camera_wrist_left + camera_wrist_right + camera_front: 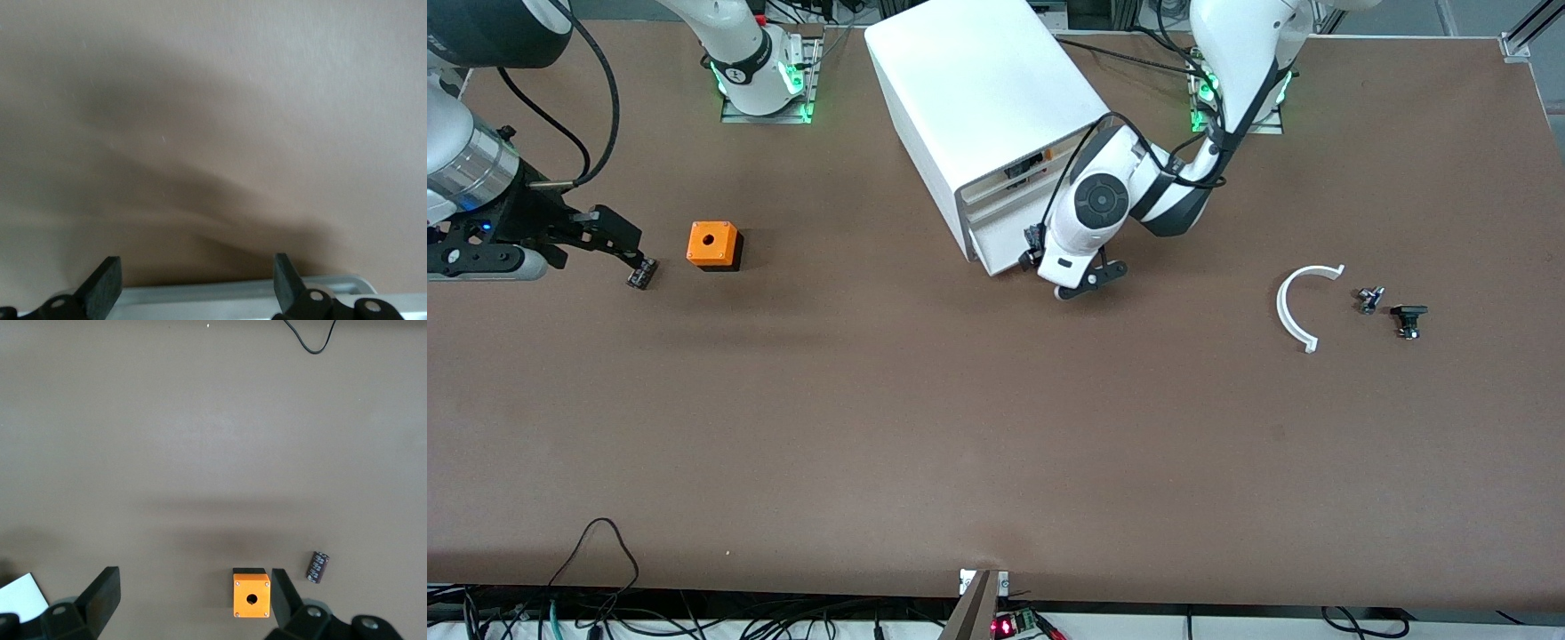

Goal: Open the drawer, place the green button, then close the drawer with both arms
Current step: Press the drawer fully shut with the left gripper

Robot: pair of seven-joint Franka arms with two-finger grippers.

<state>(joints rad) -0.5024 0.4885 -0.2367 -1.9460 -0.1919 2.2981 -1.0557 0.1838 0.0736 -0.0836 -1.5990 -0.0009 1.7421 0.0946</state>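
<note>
The white cabinet (978, 98) stands between the arms' bases, its lowest drawer still sticking out a little. My left gripper (1087, 283) hangs low in front of the lowest drawer. In the left wrist view it (197, 270) is open, with a pale white edge (233, 297) lying between the fingers and nothing gripped. The button (1369, 300), a tiny black and blue-grey piece, lies on the table toward the left arm's end. My right gripper (618, 244) hovers open and empty over the table beside the orange box (251, 594); in the right wrist view it (193, 587) holds nothing.
An orange box (713, 245) with a round hole sits toward the right arm's end, with a small dark cylinder (640, 273) beside it. A white curved strip (1294, 307) and an all-black button part (1408, 318) lie by the button.
</note>
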